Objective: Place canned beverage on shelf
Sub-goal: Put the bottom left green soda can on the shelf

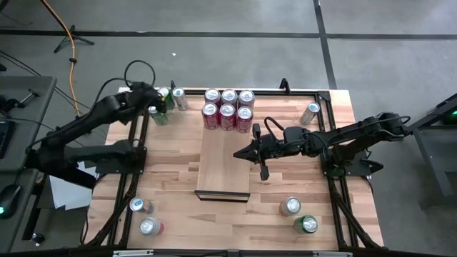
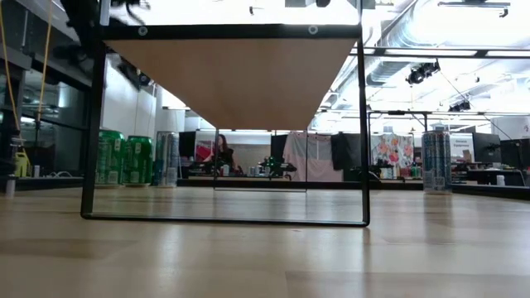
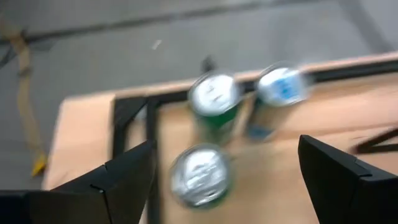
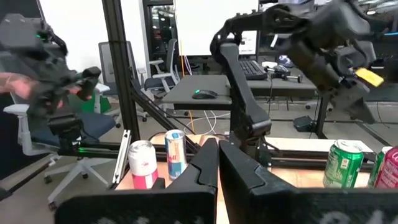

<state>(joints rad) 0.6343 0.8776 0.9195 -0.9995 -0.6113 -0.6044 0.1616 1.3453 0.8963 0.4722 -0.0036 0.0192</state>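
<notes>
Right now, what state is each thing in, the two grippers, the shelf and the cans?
Left gripper: open, above the cans at the table's far left corner, holding nothing.
Right gripper: shut, empty, over the shelf's right edge.
Shelf: flat, six cans on its far end.
Six cans: upright, packed in two rows.
Corner cans: upright.

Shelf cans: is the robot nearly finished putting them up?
Six red cans already stand on the shelf. The left gripper hangs open over the far-left cans, holding nothing; the right gripper is shut and empty. Several cans remain on the table.
</notes>
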